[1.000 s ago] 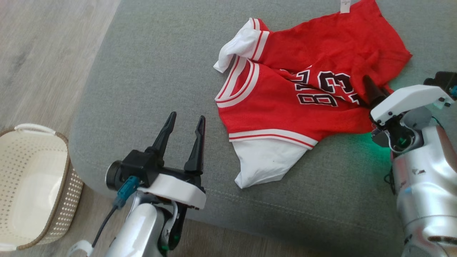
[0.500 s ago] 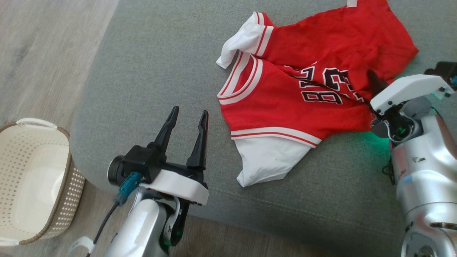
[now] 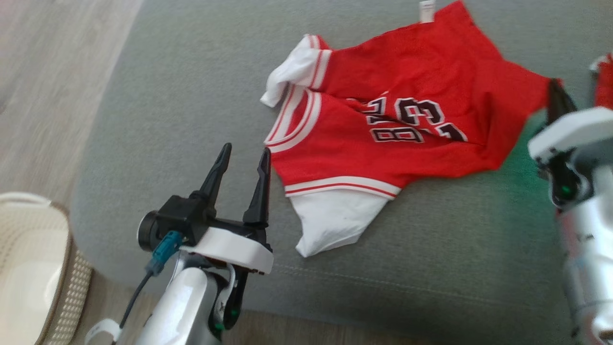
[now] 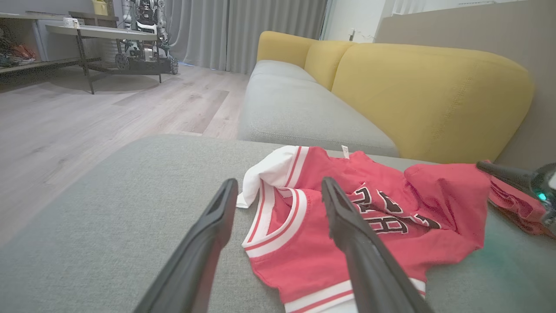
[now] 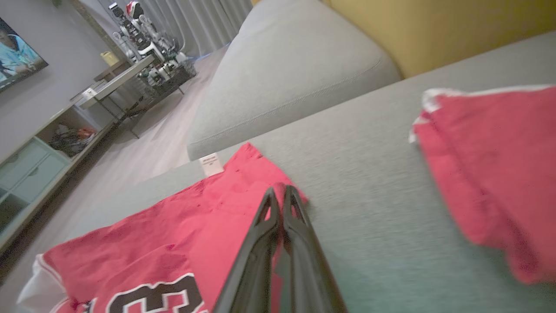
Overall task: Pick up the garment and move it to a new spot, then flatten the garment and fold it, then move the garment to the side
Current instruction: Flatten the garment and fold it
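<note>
The garment (image 3: 412, 62), a red jersey with white trim and black lettering, lies crumpled on the grey sofa cushion (image 3: 191, 96). My right gripper (image 3: 554, 91) is shut on its right edge, and that edge stands lifted off the cushion. In the right wrist view the closed fingers (image 5: 278, 195) pinch the red cloth (image 5: 173, 234) near its corner. My left gripper (image 3: 244, 152) hovers open just left of the jersey's striped collar, holding nothing. The left wrist view shows its spread fingers (image 4: 279, 184) over the garment (image 4: 304, 243), with the right gripper (image 4: 491, 167) at the far side.
A second red garment (image 5: 491, 174) lies on the cushion to the right of my right gripper. A cream woven basket (image 3: 28, 268) stands on the wooden floor at the lower left. Yellow backrests (image 4: 425, 95) rise behind the seat.
My right gripper has shut on the jersey's right edge and drawn it up and to the right. The head camera has shifted. The left gripper stays open in place.
</note>
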